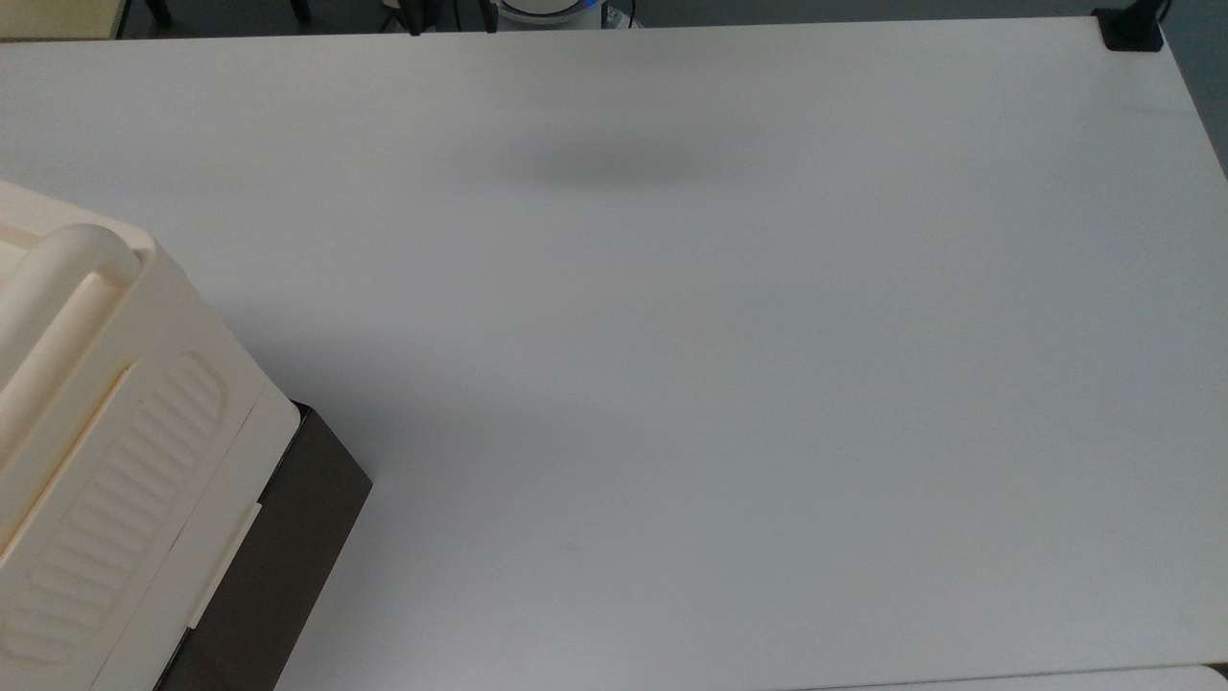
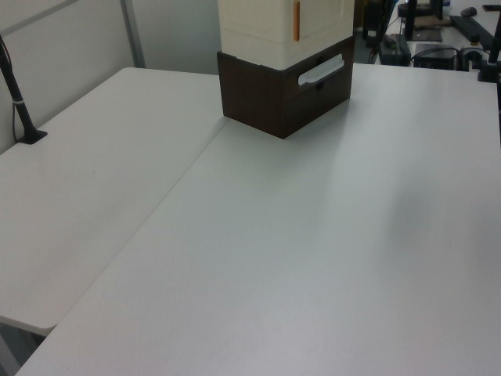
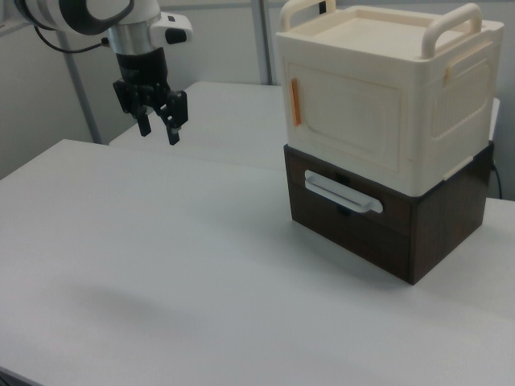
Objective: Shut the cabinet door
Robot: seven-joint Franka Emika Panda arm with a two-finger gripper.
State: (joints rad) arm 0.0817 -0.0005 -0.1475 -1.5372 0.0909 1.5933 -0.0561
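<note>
The cabinet [image 3: 378,88] is a cream box with tube handles on a dark brown base [image 3: 434,233], standing at the right view's right. Its cabinet door [image 3: 346,117], a flat panel with a recessed face and an orange strip [image 3: 295,102] at one edge, lies flush with the box front. My gripper [image 3: 159,133] hangs open and empty above the table at the right view's upper left, well apart from the cabinet. The cabinet [image 1: 115,432] fills the top view's lower left with its ribbed panel [image 1: 115,499] up. In the left view the cabinet [image 2: 274,23] stands at the far end.
The white table [image 1: 720,384] is broad and bare. A white drawer handle [image 3: 342,195] sticks out from the brown base. A black mount [image 1: 1132,29] sits at the top view's upper right corner. A black post [image 2: 19,102] stands on the adjoining table at the left view's left.
</note>
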